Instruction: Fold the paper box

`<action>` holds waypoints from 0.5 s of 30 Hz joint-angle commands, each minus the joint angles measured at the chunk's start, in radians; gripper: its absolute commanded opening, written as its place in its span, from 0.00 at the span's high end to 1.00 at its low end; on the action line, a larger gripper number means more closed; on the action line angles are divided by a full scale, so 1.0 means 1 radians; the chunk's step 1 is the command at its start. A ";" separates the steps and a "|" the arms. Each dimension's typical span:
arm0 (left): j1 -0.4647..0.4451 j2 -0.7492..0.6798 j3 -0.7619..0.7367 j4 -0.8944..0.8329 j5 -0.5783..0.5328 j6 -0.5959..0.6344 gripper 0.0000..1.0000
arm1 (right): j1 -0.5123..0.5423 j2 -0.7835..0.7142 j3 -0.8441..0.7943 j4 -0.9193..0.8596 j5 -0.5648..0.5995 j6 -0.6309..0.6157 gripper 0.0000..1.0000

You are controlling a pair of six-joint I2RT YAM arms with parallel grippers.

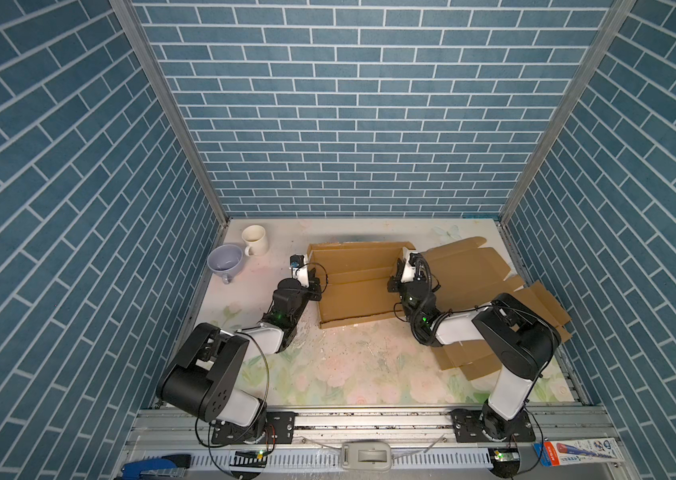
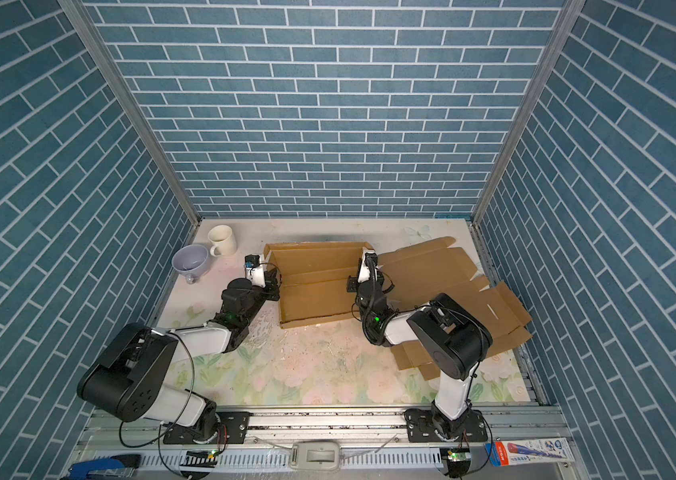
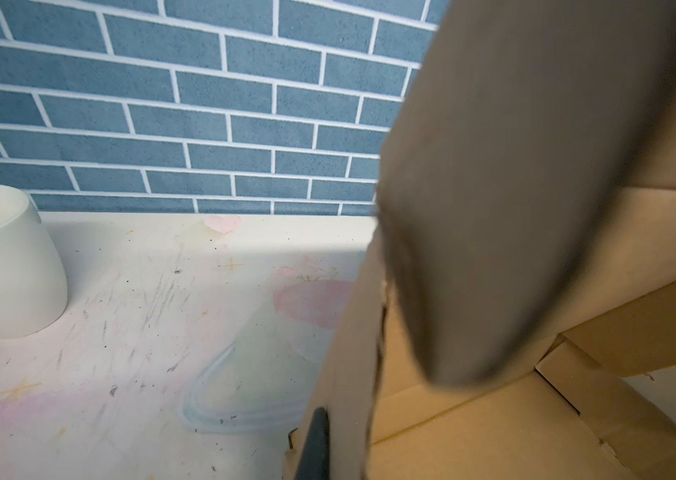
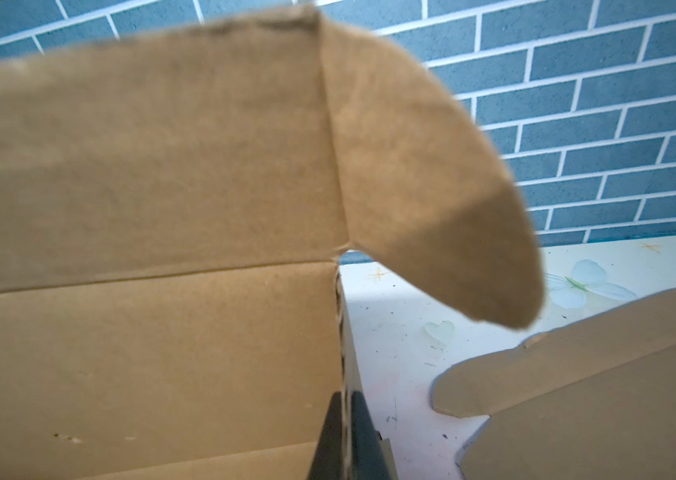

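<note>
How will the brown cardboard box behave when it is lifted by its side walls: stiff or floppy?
Likely floppy at the creases: the cardboard box has scored fold lines across its panels. It is probably light, being one thin sheet. The rounded flap hangs free and may swing.

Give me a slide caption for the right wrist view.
Right gripper clamps an upright wall edge of the cardboard box, rounded flap jutting out, flat cardboard sheet alongside.

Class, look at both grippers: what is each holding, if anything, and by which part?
Both hold the paper box: the left gripper pinches its left edge, the right gripper its right edge.
</note>
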 commanded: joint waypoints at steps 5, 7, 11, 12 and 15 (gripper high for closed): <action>-0.101 0.042 -0.033 0.015 -0.121 -0.021 1.00 | 0.051 0.033 -0.032 0.087 0.092 0.007 1.00; -0.117 0.064 -0.043 0.040 -0.152 -0.026 1.00 | 0.053 0.038 -0.036 0.091 0.097 0.013 1.00; -0.149 0.112 -0.037 0.065 -0.200 -0.044 1.00 | 0.056 0.049 -0.042 0.102 0.114 0.030 1.00; -0.161 0.126 -0.032 0.068 -0.213 -0.046 1.00 | 0.056 0.052 -0.044 0.103 0.117 0.034 1.00; -0.188 0.151 -0.020 0.070 -0.238 -0.043 1.00 | 0.061 0.053 -0.046 0.106 0.128 0.038 1.00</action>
